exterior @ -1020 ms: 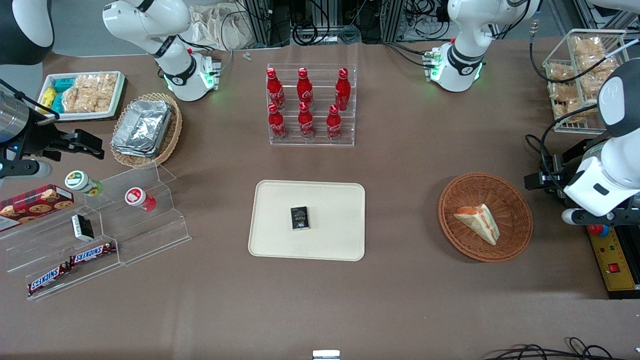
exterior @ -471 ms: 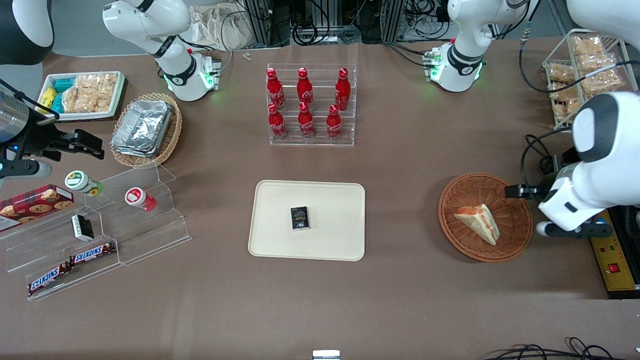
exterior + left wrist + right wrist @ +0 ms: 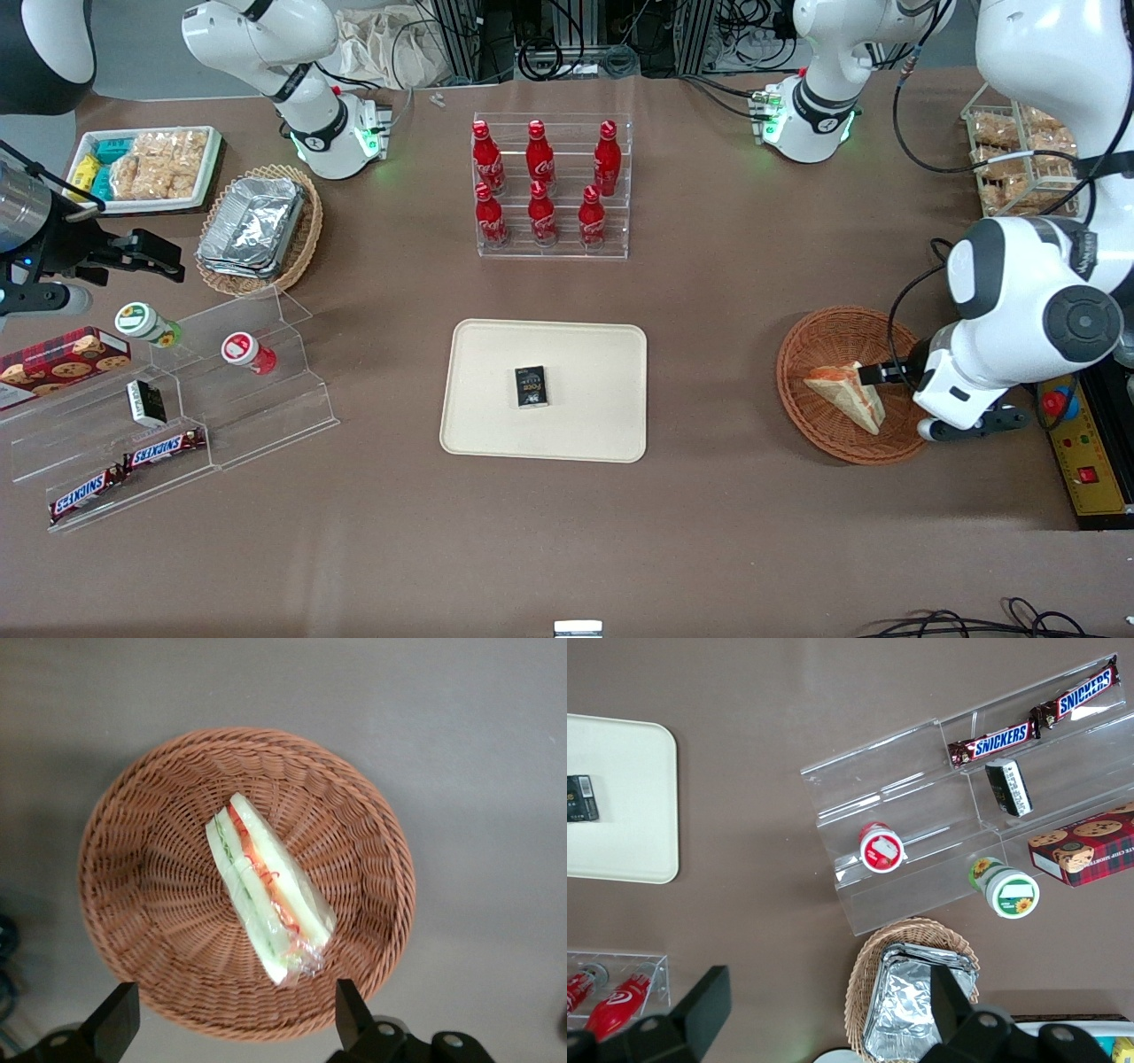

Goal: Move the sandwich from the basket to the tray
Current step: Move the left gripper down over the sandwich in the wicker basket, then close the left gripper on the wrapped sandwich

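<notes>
One sandwich [image 3: 846, 395] lies in the round brown basket [image 3: 828, 332], a single wrapped wedge resting across the woven bottom, toward the working arm's end of the table. The gripper [image 3: 232, 1020] hangs above the basket's rim with its two fingers [image 3: 113, 1024] spread wide apart, nothing between them; in the wrist view the sandwich [image 3: 268, 888] sits in the middle of the basket [image 3: 151, 833] with the fingers clear of it.

The one cream tray [image 3: 585, 350] sits mid-table, well apart from the basket, and carries one small black box [image 3: 531, 386].

Farther from the front camera than the tray, a clear rack holds six red bottles [image 3: 540, 184], three on each of two tiers. Toward the parked arm's end, a clear stepped stand [image 3: 266, 390] holds two Snickers bars [image 3: 126, 470], and two capped jars [image 3: 151, 324] stand by it, one with a red lid, one green. A tan wicker basket of foil trays [image 3: 257, 226] sits nearby.
</notes>
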### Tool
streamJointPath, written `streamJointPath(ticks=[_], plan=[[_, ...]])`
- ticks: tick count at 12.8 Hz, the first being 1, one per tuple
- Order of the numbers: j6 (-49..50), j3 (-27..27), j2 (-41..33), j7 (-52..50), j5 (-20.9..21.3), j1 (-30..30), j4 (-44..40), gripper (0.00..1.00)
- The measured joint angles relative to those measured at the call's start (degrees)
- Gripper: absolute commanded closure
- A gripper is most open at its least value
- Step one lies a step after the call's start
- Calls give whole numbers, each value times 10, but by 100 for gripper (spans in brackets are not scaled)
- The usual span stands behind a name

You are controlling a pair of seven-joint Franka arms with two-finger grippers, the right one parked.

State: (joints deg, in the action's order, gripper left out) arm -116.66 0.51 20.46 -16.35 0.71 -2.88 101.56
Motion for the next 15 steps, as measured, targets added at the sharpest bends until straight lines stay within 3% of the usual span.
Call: streamJointPath(ticks=[4, 12, 13, 15], plan=[[-114, 4, 2, -105, -2, -1, 77, 1], [-161, 4, 45, -174, -5, -1, 88, 2], [-164, 4, 48, -177, -8, -1, 88, 9], [-167, 3, 51, -182, -19, 0, 88, 36]])
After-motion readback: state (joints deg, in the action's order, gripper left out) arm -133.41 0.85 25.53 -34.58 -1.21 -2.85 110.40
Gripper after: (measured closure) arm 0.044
